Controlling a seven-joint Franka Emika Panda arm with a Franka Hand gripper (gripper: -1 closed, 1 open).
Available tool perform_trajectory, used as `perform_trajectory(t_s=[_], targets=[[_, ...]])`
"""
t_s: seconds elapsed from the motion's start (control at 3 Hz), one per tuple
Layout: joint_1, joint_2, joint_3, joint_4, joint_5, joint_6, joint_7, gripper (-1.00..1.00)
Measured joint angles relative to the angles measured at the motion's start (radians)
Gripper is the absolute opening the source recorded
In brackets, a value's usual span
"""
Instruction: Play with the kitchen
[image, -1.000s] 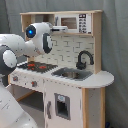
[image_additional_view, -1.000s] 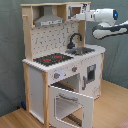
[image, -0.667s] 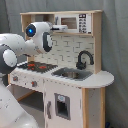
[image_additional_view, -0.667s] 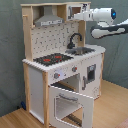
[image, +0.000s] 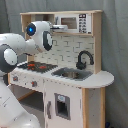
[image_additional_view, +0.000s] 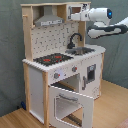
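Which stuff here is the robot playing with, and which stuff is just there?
Playing with:
the kitchen
microwave

Just there:
hob
tap
sink
open oven door
grey curtain
wooden floor

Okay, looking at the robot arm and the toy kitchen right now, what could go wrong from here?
1. The arm reaches in at the top shelf of the kitchen, near the microwave; a careless move could knock it or tip the tall unit.
2. The oven door hangs open at the front in the second exterior view, so a low sweep might hit it.
3. The tap stands below the arm and could snag on a descent.
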Motion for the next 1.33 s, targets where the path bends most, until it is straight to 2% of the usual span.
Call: perform_trajectory(t_s=[0.33, 0.67, 1.33], targets=[[-0.057, -0.001, 0.054, 0.027, 0.000, -0.008, 0.023, 1.00], [-0.057, -0.001, 0.054, 0.027, 0.000, -0.008, 0.024, -1.00], [-0.068, -0.002, 0.079, 0.037, 0.000, -0.012, 0.033, -1.00]])
